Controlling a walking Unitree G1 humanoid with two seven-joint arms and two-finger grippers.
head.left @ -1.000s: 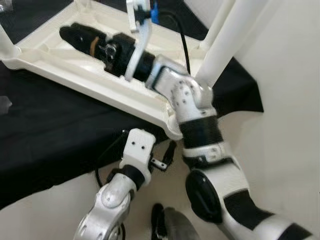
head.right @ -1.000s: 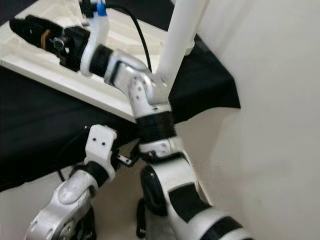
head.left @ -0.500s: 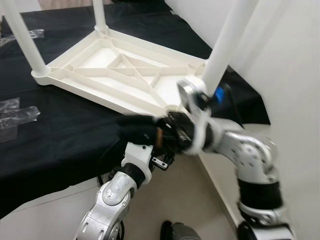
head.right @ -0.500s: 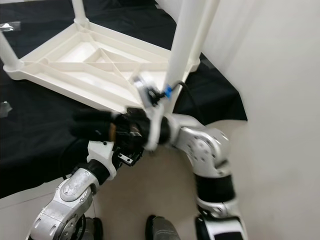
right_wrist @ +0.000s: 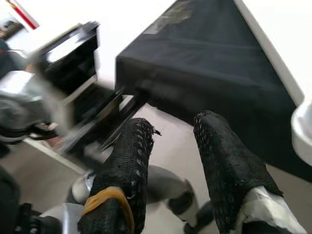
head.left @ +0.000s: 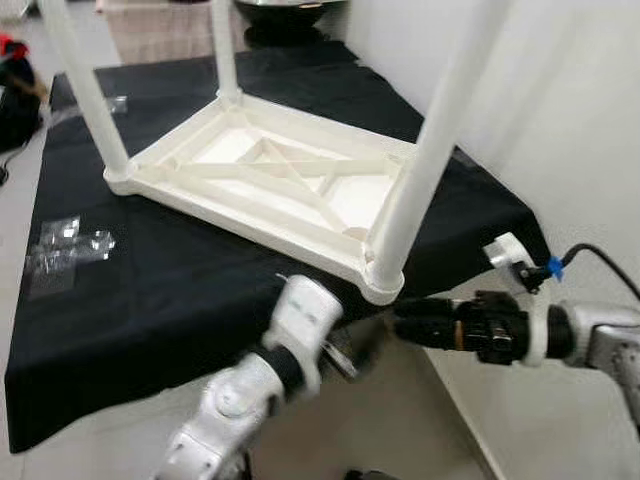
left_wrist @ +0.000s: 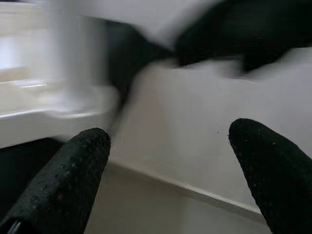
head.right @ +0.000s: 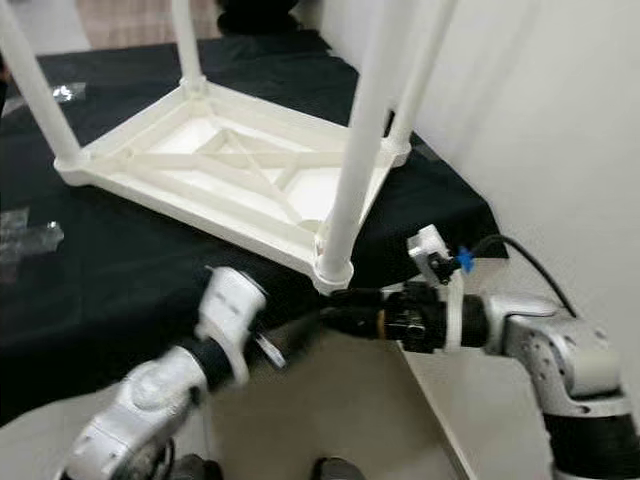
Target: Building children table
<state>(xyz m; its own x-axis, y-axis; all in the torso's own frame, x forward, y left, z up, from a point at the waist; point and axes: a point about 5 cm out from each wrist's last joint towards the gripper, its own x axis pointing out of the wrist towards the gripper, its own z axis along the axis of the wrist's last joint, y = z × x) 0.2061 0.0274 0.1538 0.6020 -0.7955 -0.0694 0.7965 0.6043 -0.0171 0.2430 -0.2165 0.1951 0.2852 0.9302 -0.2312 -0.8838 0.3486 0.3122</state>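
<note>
The white children's table (head.left: 300, 215) lies upside down on a black-covered worktop (head.left: 150, 290), its legs pointing up. The near right leg (head.left: 430, 150) stands in the corner socket closest to me. My right gripper (head.left: 405, 325) reaches in from the right, just below that near corner and off the worktop's edge. In the right wrist view its fingers (right_wrist: 222, 156) stand a little apart with nothing between them. My left gripper (left_wrist: 165, 146) hangs low in front of the worktop, open wide and empty; its white wrist (head.left: 305, 320) is blurred.
Clear plastic bags (head.left: 70, 245) lie on the cloth at the left. A white wall (head.left: 570, 120) runs close along the right side. A dark round object (head.left: 285, 10) sits beyond the far end. Pale floor (head.left: 400, 430) lies below the arms.
The view has risen and pulled back. My right gripper has left the underside of the table and swung down to the right, below the near corner. The left arm has shifted slightly.
</note>
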